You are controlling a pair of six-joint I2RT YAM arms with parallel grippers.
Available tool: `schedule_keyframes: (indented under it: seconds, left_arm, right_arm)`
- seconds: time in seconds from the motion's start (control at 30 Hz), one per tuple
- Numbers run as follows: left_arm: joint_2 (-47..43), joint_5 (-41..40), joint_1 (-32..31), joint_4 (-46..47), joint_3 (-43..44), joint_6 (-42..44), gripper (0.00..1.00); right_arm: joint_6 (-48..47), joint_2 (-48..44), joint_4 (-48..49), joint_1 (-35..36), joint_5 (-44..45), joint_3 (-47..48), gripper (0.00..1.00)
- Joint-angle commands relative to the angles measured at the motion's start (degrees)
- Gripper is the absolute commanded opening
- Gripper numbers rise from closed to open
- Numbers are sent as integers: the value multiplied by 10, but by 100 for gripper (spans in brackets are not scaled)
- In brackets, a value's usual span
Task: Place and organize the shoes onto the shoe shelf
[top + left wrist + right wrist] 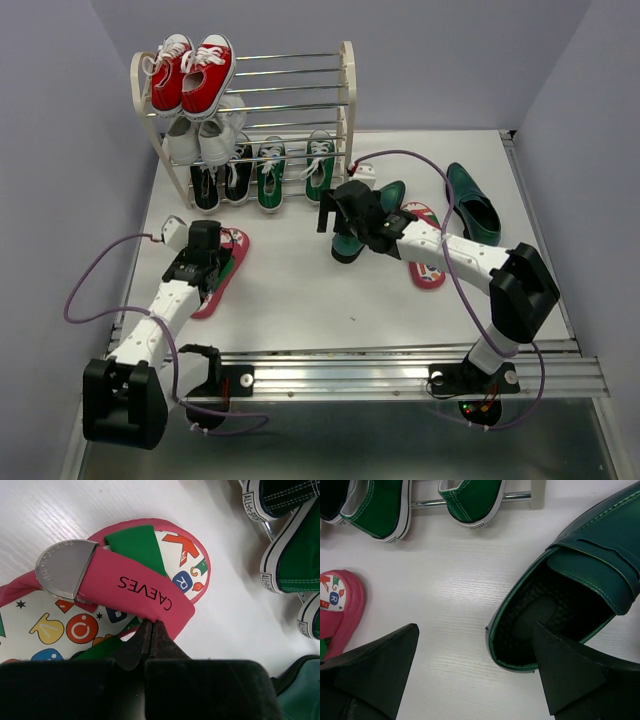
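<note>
My left gripper (213, 262) is shut, its fingertips (151, 626) pinching the edge of the pink strap of a red-pink flip-flop (140, 587) that is held just above the table at the left (212, 300). My right gripper (343, 232) is open at the heel of a dark green loafer (592, 565): one finger is above the shoe's opening, the other over bare table (476, 626). A second loafer (472, 203) lies at the right. A second flip-flop (427, 265) lies partly under my right arm. The green sneakers (272, 172) stand on the bottom tier of the shoe shelf (347, 90).
Red sneakers (192, 72) sit on the shelf's top tier, white sneakers (205, 135) on the middle, black sneakers (220, 182) at the bottom left. Purple cables loop beside both arms. A metal rail (350, 372) runs along the near edge.
</note>
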Motion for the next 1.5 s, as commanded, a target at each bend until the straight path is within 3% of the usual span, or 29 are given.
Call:
schedule_keyframes:
  seconds: [0.0, 0.27, 0.43, 0.83, 1.47]
  left_arm:
    - [30, -26, -43, 50, 48, -32, 0]
    - [104, -30, -128, 83, 84, -49, 0]
    - [86, -96, -184, 50, 117, -72, 0]
    - [11, -139, -201, 14, 183, -72, 0]
    - [162, -235, -206, 33, 444, -35, 0]
  right_arm:
    - [3, -36, 16, 2, 27, -13, 100]
    - [6, -45, 14, 2, 29, -27, 100]
    - [8, -55, 10, 2, 36, -34, 100]
    - [19, -76, -4, 2, 62, -52, 100]
    - [6, -93, -5, 2, 91, -50, 100]
